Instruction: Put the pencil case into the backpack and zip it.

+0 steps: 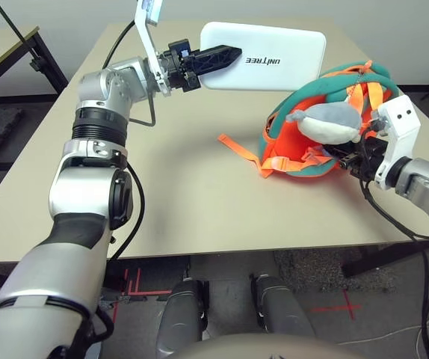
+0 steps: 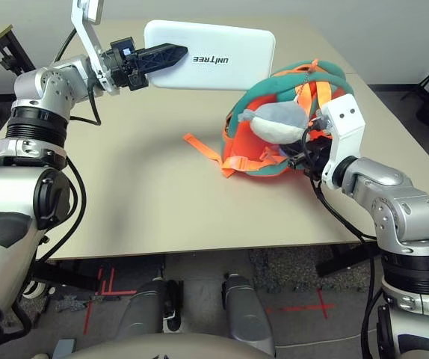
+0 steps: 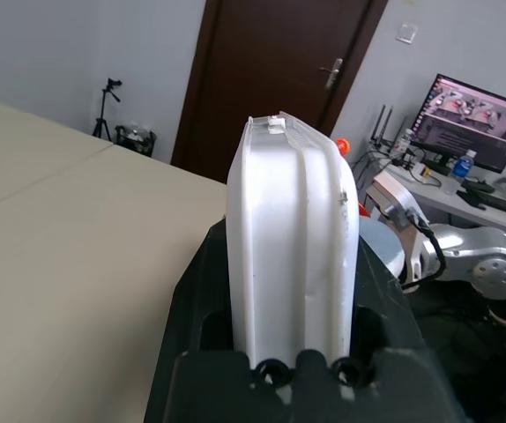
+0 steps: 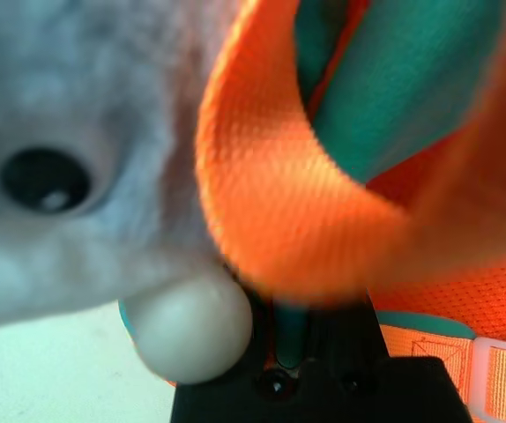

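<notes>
above the table, left end effector [image 1: 226, 56] clamps pencil case [image 1: 274, 56]; right end effector's [image 1: 349, 158] state unclear against backpack [image 1: 312, 131].

Lighting even and bright, shadows soft under the backpack [image 1: 315, 134]. Right wrist view badly out of focus; plush toy [image 4: 68, 167] blurred.

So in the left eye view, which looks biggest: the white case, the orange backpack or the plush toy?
1. The backpack looks biggest, ahead of the pencil case; the case is held aloft.
2. The plush toy is clearly smallest.
</notes>
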You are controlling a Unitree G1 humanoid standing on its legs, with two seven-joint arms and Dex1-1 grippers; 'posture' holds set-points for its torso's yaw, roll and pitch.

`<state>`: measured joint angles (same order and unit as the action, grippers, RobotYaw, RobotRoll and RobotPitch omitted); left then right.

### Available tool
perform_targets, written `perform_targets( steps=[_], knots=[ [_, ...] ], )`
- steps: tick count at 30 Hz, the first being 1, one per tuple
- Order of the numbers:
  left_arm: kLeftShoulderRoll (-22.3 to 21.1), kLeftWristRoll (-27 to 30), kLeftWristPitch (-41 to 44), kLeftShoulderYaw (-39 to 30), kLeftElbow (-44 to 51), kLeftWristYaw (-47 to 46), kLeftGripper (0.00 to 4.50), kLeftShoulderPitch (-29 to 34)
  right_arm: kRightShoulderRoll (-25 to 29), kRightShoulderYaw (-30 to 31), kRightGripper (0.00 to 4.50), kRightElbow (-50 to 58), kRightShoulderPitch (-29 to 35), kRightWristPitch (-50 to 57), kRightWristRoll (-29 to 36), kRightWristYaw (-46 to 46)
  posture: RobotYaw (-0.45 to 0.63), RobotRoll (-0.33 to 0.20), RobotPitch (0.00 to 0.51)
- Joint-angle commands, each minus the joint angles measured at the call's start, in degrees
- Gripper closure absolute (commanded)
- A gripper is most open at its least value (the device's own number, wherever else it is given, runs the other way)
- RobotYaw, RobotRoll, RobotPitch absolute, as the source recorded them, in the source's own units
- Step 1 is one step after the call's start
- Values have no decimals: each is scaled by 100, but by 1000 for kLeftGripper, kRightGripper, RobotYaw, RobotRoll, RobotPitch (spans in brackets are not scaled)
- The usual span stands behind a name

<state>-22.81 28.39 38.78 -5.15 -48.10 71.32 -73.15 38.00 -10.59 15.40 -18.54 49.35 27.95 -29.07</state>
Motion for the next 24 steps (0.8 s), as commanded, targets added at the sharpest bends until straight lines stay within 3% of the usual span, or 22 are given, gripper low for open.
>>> perform_targets(
  steps=[1, 16, 24],
  knots=[
    [-31, -81, 184, 158, 138, 311, 3246, -21, 29, 146, 4257, -164, 44, 131, -83, -27, -247, 0, 89],
    [-405, -321, 67, 185, 76, 511, 3246, -124, 4, 202, 4257, -194, -43, 177, -105, -17, -241, 0, 100],
    [-377, -639, -364, 507, 385, 571, 3246, 21, 18, 238, 4257, -245, -110, 183, -119, -41, -234, 0, 101]
  ],
)
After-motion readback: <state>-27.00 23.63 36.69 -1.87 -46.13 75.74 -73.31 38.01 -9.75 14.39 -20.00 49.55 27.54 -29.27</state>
